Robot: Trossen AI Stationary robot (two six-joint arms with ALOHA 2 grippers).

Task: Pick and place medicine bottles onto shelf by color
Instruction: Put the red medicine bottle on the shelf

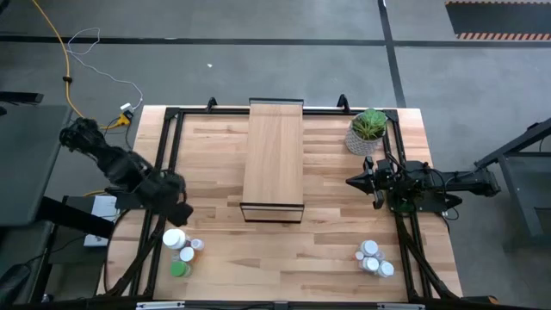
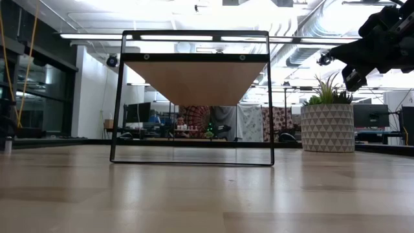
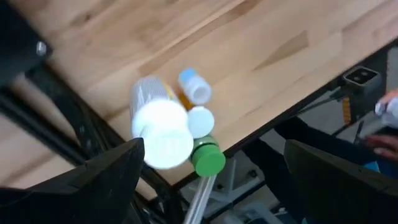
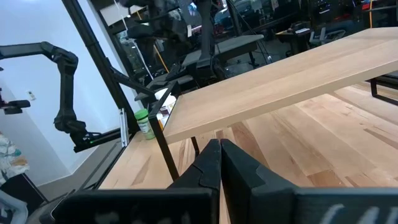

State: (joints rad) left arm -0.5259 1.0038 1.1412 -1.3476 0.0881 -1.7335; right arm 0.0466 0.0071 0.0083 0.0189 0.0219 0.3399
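Nearest the overhead camera's near edge, two clusters of medicine bottles stand on the surface: one by the near-left corner — a large white-capped bottle (image 1: 174, 239), a smaller white-capped one (image 1: 187, 255), another small one (image 1: 198, 245) and a green bottle (image 1: 179, 269) — and a second cluster of white-capped bottles (image 1: 373, 258) by the near-right corner. In the left wrist view the left group shows as a large white cap (image 3: 163, 132) touching a small white cap (image 3: 200, 121), with the green cap (image 3: 208, 158) just beside them and a blue-topped small bottle (image 3: 194, 86) a little apart, an orange body partly hidden between them. The left gripper (image 1: 176, 207) hangs above the left edge of the surface, just beyond that cluster, its jaws spread wide and holding nothing. The shelf (image 1: 274, 159) stands in the middle of the surface, reaching to the far edge, its pale-wood top bare on a thin black frame. The right gripper (image 1: 355, 182) sits by the right edge, pointing toward the shelf — its jaws pressed fully together with nothing between them. A potted plant (image 1: 368, 131) stands near the far-right corner, beyond the right arm. Both bottle groups lie well apart from the shelf.
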